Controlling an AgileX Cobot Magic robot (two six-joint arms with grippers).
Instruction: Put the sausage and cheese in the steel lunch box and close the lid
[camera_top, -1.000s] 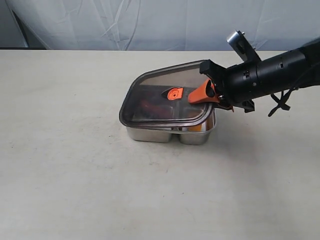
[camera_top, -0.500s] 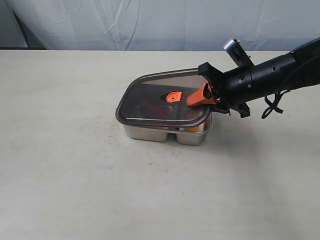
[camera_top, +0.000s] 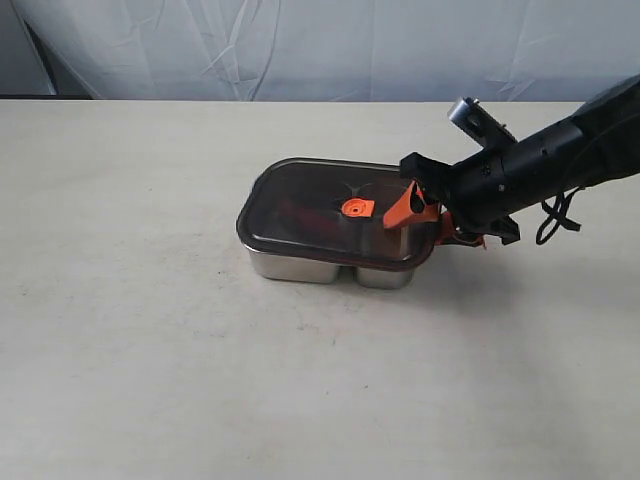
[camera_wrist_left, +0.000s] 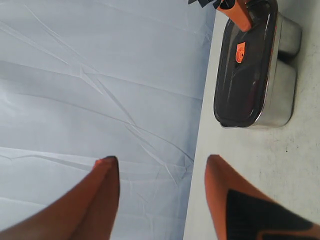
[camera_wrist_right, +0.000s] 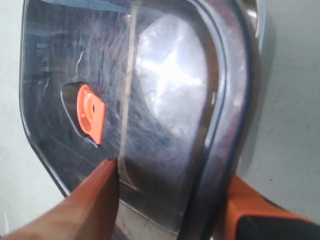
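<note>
Lid (camera_top: 320, 205) lies flat on steel lunch box (camera_top: 300, 268), mid table (camera_top: 150, 350); seated or just resting, can't tell. Sausage (camera_top: 288, 210) only a faint red smear through it, cheese not visible. Right gripper (camera_top: 420, 226) jaws parted wider than the lid's rim, straddling its arm-side end, nothing clamped. Risk: the lower finger catches the rim on pull-out and lifts or skews the lid, or drags the box. Lid may also stay unsealed if nothing presses it down. Left gripper (camera_wrist_left: 162, 170) half open, empty, well away.
</note>
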